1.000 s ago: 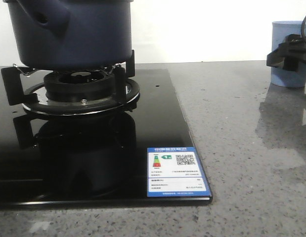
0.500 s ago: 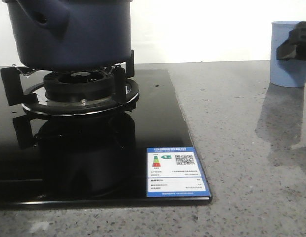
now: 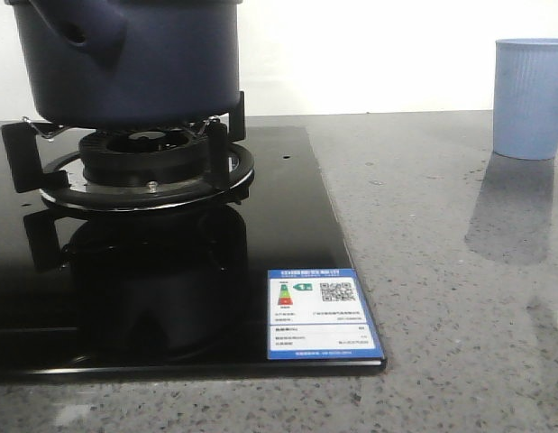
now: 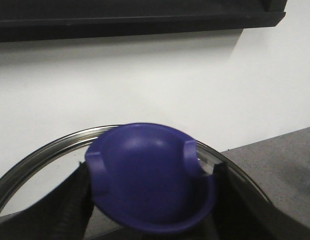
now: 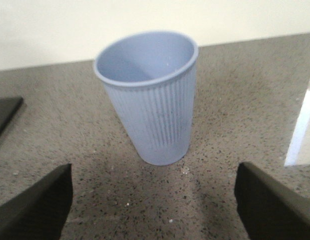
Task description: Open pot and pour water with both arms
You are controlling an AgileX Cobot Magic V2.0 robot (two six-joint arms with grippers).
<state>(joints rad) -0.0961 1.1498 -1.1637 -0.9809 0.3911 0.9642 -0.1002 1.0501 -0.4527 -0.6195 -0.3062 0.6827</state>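
On the grey counter [image 5: 235, 100], the right gripper [image 5: 152, 200] gapes before the cup [image 5: 149, 100]; left gripper [image 4: 149, 200] clamps the lid knob [image 4: 149, 175].

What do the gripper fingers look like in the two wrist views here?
Little shows. The right gripper has dark, blocky, matte fingers at the frame's corners. The left gripper has black fingers, one with a ribbed edge. No cables or markings are visible.

Bright, even room light; the glossy stove top [image 3: 170, 289] mirrors the burner, while the lid knob [image 4: 149, 177] blurs up close.
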